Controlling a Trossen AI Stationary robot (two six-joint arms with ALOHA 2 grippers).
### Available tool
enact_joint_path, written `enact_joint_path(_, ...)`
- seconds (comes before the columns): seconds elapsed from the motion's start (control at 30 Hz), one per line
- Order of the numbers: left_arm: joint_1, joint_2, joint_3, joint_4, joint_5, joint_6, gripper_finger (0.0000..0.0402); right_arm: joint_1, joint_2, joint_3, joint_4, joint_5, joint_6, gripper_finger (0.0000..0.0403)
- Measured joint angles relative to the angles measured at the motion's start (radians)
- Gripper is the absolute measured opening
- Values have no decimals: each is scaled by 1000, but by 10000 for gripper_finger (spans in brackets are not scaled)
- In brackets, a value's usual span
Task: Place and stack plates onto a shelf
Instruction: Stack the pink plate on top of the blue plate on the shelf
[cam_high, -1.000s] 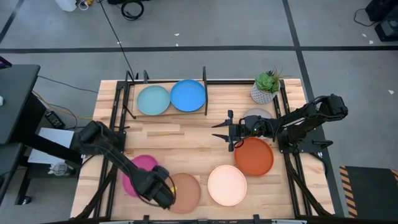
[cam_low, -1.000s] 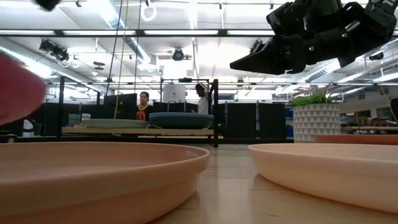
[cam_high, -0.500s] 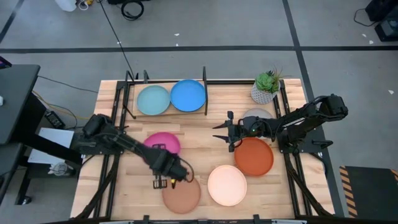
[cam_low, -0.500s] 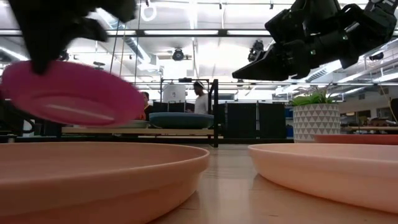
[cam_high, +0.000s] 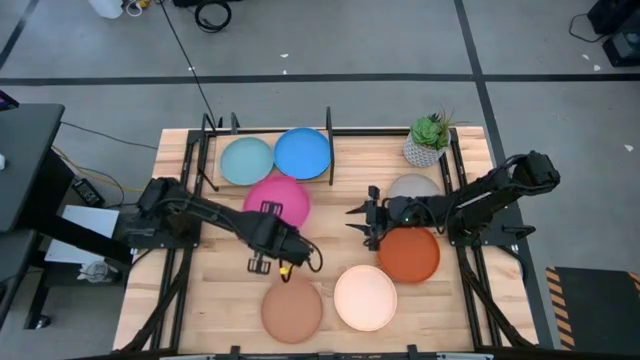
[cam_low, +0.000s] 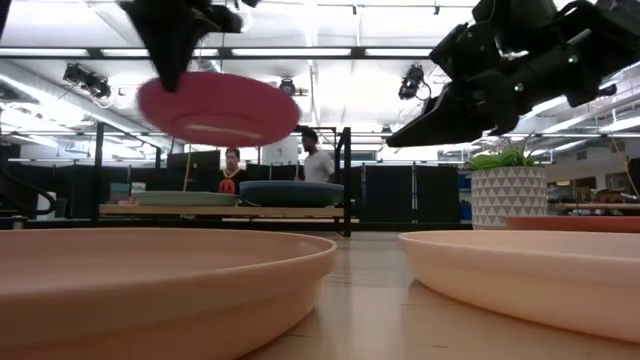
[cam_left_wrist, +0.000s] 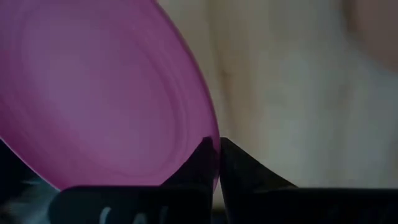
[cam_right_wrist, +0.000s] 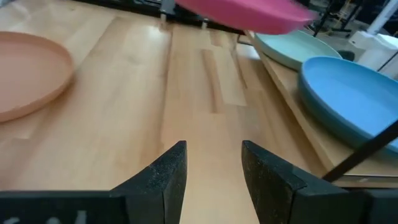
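Note:
My left gripper (cam_high: 270, 214) is shut on the magenta plate (cam_high: 280, 198) and holds it in the air just near of the shelf (cam_high: 330, 150). The plate also shows raised in the low view (cam_low: 218, 107). On the shelf board lie the pale blue-green plate (cam_high: 246, 160) and the bright blue plate (cam_high: 302, 152). My right gripper (cam_high: 362, 222) hangs open over bare table, left of the orange-red plate (cam_high: 408, 254). The grey plate (cam_high: 413, 186), cream plate (cam_high: 365, 297) and tan plate (cam_high: 292, 310) rest flat on the table. No dark teal plate is in view. My left gripper pinches the magenta plate's rim (cam_left_wrist: 210, 127) on its near side between the two fingers (cam_left_wrist: 202, 155), one inside the rim and one outside it. The fingers point nearly straight down. The plate is lifted clear, nearly level.
A white pot with a green plant (cam_high: 430, 138) stands at the far right corner, beside the grey plate. Black upright rods (cam_high: 329, 128) frame the shelf. Bare wood (cam_high: 330, 235) lies between the two grippers. People stand in the room behind the table (cam_low: 232, 170).
My left gripper has carried the magenta plate from the table's near left, up and toward the far edge and the shelf; the plate has gone from low by the tan plate to raised clear. My right gripper has dipped slightly and stays open.

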Motion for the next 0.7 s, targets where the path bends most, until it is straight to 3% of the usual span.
enact_joint_path(0.23,133,0,0,7,-109,236,16,61,0,0,-4,4,16,159)
enact_joint_path(0.47,317,0,0,120,-128,442,16,95,0,0,-26,101,12,159)
enact_joint_path(0.7,474,2,-1,222,-108,584,16,101,0,0,-56,109,19,159)
